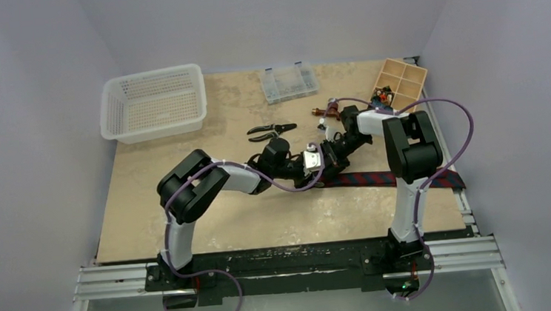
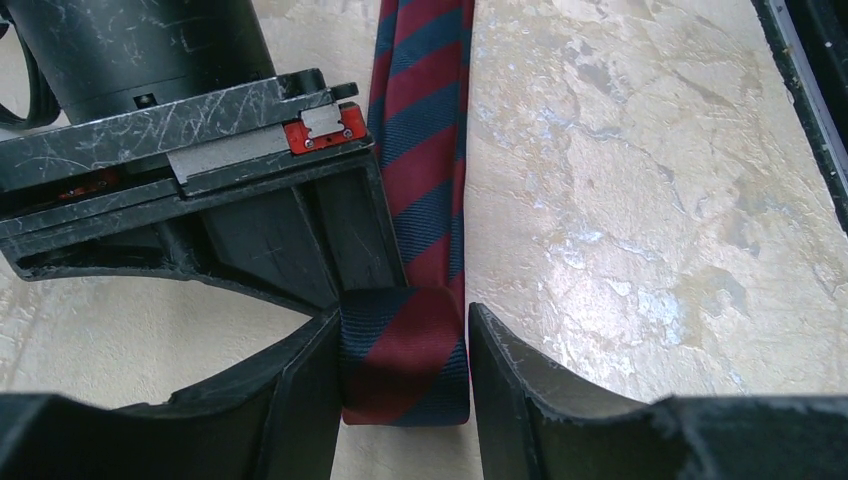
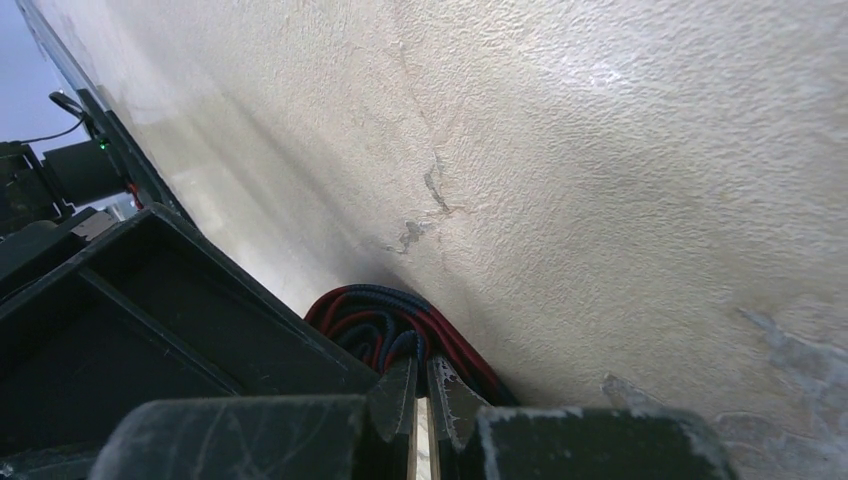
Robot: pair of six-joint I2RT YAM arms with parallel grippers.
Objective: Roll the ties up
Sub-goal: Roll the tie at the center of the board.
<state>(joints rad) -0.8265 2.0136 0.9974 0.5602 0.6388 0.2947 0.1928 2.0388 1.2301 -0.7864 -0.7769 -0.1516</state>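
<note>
One tie [image 1: 378, 179], navy with dark red stripes, lies as a flat strip across the right half of the table. Its left end is wound into a small roll [image 2: 405, 355], and the strip [image 2: 425, 120] runs away from it. My left gripper [image 2: 405, 318] has a finger against each side of the roll and sits at mid table [image 1: 317, 168]. My right gripper [image 3: 422, 370] is shut on the inner layers of the roll's spiral [image 3: 385, 315]. Its body [image 2: 200, 190] reaches in from the right. In the top view the right gripper [image 1: 330, 160] sits beside the left one.
Black-handled pliers [image 1: 270, 130] lie just behind the grippers. A white basket [image 1: 153, 102] stands at the back left, a clear parts box [image 1: 289, 82] at the back middle, and a wooden compartment box [image 1: 399, 82] at the back right. The tie's wide end reaches the table's right edge [image 1: 453, 181].
</note>
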